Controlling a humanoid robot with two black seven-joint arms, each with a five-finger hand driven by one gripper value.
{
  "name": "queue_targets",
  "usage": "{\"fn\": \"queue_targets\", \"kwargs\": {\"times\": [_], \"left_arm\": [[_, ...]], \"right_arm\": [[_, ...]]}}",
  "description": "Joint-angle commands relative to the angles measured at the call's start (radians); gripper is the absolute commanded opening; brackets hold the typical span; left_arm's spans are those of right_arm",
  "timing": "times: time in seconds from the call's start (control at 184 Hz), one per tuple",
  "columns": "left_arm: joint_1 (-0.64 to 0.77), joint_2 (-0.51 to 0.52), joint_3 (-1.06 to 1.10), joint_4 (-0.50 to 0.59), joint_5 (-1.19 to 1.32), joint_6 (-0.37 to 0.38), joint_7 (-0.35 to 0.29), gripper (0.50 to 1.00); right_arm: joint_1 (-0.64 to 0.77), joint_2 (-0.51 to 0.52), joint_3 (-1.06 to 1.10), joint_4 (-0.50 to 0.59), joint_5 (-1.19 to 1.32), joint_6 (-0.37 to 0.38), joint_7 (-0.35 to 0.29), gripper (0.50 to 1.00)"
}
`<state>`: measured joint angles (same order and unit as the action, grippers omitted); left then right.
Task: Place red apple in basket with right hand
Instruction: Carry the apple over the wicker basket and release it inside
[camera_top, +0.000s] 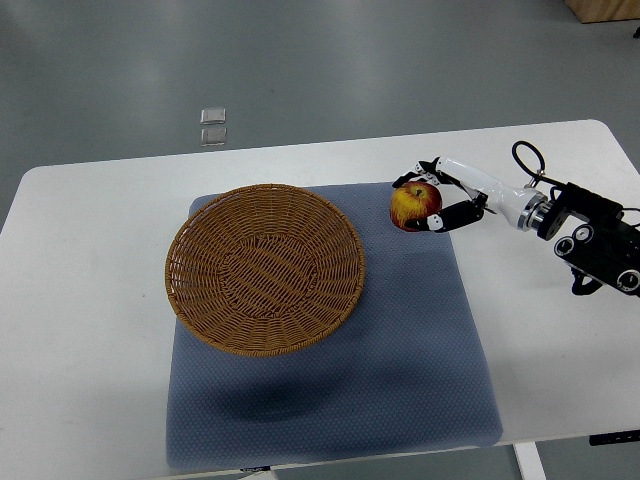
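Round woven wicker basket on the left half of a blue-grey textured mat, empty. Red-and-yellow apple near the mat's far right corner, just right of the basket rim. White-and-black right hand wrapped around the apple. Best lifted clear of the rim, carried left, released over the basket's centre.

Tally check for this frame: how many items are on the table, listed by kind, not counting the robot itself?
Red apple: 1, enclosed by the fingers of the right hand
Wicker basket: 1
Blue-grey mat: 1
Total: 3 on the white table
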<state>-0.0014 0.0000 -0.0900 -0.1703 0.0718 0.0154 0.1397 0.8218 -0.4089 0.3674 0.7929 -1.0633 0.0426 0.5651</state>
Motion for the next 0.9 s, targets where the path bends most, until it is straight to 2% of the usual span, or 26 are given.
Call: {"fn": "queue_targets", "kwargs": {"times": [0.0, 0.195, 0.298, 0.304, 0.374, 0.499, 0.596, 0.602, 0.65, 0.661, 0.667, 0.721, 0.726, 0.753, 0.78, 0.851, 0.878, 0.894], "left_arm": [[0.000, 0.000, -0.001, 0.000, -0.001, 0.000, 0.000, 1.000], [0.000, 0.000, 0.001, 0.000, 0.000, 0.000, 0.000, 1.000], [0.000, 0.000, 0.001, 0.000, 0.000, 0.000, 0.000, 1.000], [0.000, 0.000, 0.001, 0.000, 0.000, 0.000, 0.000, 1.000], [0.000, 0.000, 0.001, 0.000, 0.000, 0.000, 0.000, 1.000], [0.000, 0.000, -0.001, 0.000, 0.000, 0.000, 0.000, 1.000], [0.000, 0.000, 0.001, 0.000, 0.000, 0.000, 0.000, 1.000], [0.000, 0.000, -0.001, 0.000, 0.000, 0.000, 0.000, 1.000], [0.000, 0.000, -0.001, 0.000, 0.000, 0.000, 0.000, 1.000], [0.000, 0.000, 0.001, 0.000, 0.000, 0.000, 0.000, 1.000], [0.000, 0.000, -0.001, 0.000, 0.000, 0.000, 0.000, 1.000], [0.000, 0.000, -0.001, 0.000, 0.000, 0.000, 0.000, 1.000], [0.000, 0.000, -0.001, 0.000, 0.000, 0.000, 0.000, 1.000], [0.000, 0.000, -0.001, 0.000, 0.000, 0.000, 0.000, 1.000], [0.000, 0.000, 0.001, 0.000, 0.000, 0.000, 0.000, 1.000], [0.000, 0.000, 0.001, 0.000, 0.000, 0.000, 0.000, 1.000], [0.000, 0.000, -0.001, 0.000, 0.000, 0.000, 0.000, 1.000], [0.000, 0.000, 0.001, 0.000, 0.000, 0.000, 0.000, 1.000]], "right_arm": [[0.057, 0.015, 0.007, 0.042, -0.001, -0.030, -0.010, 0.500], [0.149, 0.091, -0.004, 0.124, -0.029, -0.035, -0.014, 0.500], [0.163, 0.125, -0.010, 0.131, -0.067, -0.035, -0.016, 0.500], [0.166, 0.171, -0.012, 0.131, -0.128, -0.035, -0.019, 0.500], [0.166, 0.237, -0.019, 0.126, -0.219, -0.032, -0.025, 0.500], [0.160, 0.358, -0.117, 0.062, -0.300, -0.038, -0.030, 0.500], [0.155, 0.383, -0.148, 0.028, -0.305, -0.043, -0.030, 0.500], [0.142, 0.403, -0.162, -0.004, -0.314, -0.059, -0.030, 0.500], [0.131, 0.409, -0.165, -0.026, -0.319, -0.073, -0.033, 0.500], [0.128, 0.409, -0.165, -0.029, -0.319, -0.075, -0.034, 0.517], [0.126, 0.409, -0.165, -0.032, -0.319, -0.078, -0.037, 0.541], [0.126, 0.409, -0.165, -0.032, -0.319, -0.078, -0.037, 0.541], [0.117, 0.409, -0.165, -0.040, -0.319, -0.087, -0.051, 0.600], [0.114, 0.409, -0.165, -0.040, -0.319, -0.087, -0.056, 0.633], [0.111, 0.409, -0.165, -0.040, -0.319, -0.087, -0.060, 0.694], [0.106, 0.409, -0.163, -0.040, -0.314, -0.087, -0.060, 0.785], [0.105, 0.409, -0.163, -0.040, -0.308, -0.087, -0.060, 0.848], [0.105, 0.409, -0.163, -0.040, -0.307, -0.087, -0.060, 0.868]]}}
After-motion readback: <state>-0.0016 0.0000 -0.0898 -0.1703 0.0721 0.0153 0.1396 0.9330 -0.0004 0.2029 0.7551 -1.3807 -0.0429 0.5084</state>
